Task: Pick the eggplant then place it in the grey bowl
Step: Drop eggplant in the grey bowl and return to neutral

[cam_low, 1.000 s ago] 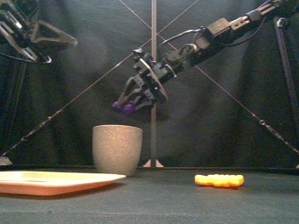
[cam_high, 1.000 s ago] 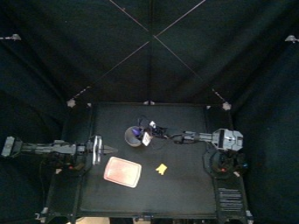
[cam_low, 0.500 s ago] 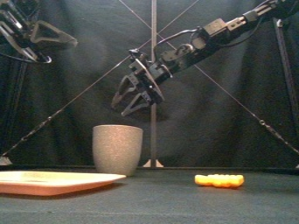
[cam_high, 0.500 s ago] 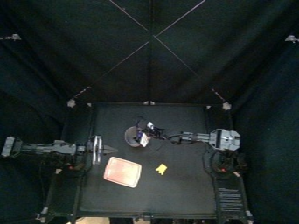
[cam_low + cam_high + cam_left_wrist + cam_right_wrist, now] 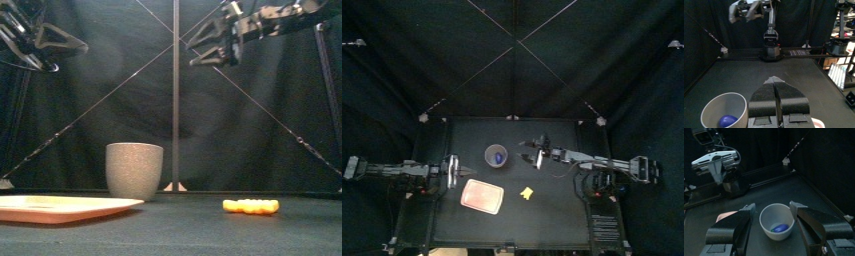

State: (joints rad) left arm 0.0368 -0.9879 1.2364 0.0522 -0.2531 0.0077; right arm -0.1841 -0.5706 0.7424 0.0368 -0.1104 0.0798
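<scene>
Purple eggplant [image 5: 780,228] inside grey bowl [image 5: 134,170]. Right gripper [image 5: 211,46] high above table, jaws wide, empty. Left gripper [image 5: 776,80] jaws pressed together.

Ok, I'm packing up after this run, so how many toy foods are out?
2. A purple eggplant lies inside the grey cup; a yellow toy lies on the table, right of the pink tray. None seems hidden.
</scene>
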